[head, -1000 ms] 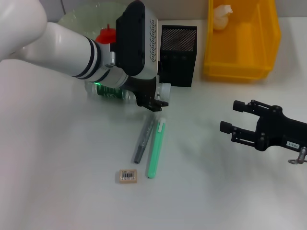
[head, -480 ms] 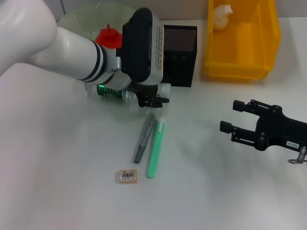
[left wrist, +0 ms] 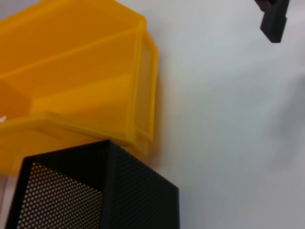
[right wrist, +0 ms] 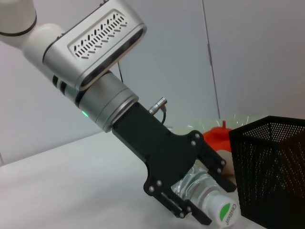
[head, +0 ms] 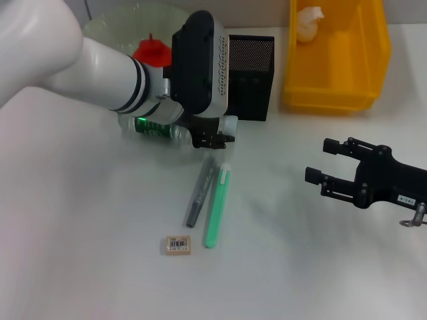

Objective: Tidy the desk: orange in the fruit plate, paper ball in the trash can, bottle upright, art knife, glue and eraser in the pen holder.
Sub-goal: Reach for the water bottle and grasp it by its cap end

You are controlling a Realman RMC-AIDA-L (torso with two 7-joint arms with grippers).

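We see the left gripper (right wrist: 200, 200) clamped around the lying bottle (right wrist: 212, 202), our arm hiding its body, while the right gripper (head: 327, 163) hovers spread.

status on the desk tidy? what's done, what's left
Done: the paper ball lies in the trash can, and the orange appears to sit in the fruit plate.

In hand: the left gripper is down around the neck of the bottle, which lies on its side beside the pen holder.

Left: standing the bottle up, then the grey pen-like tool, green stick and eraser on the desk. The right gripper waits open.
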